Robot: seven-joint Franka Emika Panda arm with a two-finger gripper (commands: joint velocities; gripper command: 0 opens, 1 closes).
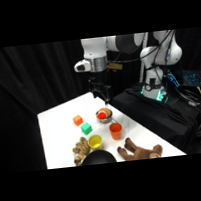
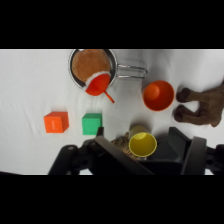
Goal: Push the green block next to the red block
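The green block is a small bright cube on the white table. The red block sits just beside it, with a narrow strip of table between them. My gripper hangs well above the table's far side, over the metal bowl and away from both blocks. In the wrist view the gripper is open. Its two dark fingers rise wide apart from the bottom edge, and nothing is between them.
A metal bowl holds brown grains and an orange scoop. An orange cup and a yellow cup stand near the blocks. A brown plush toy and a tan toy lie by the front edge.
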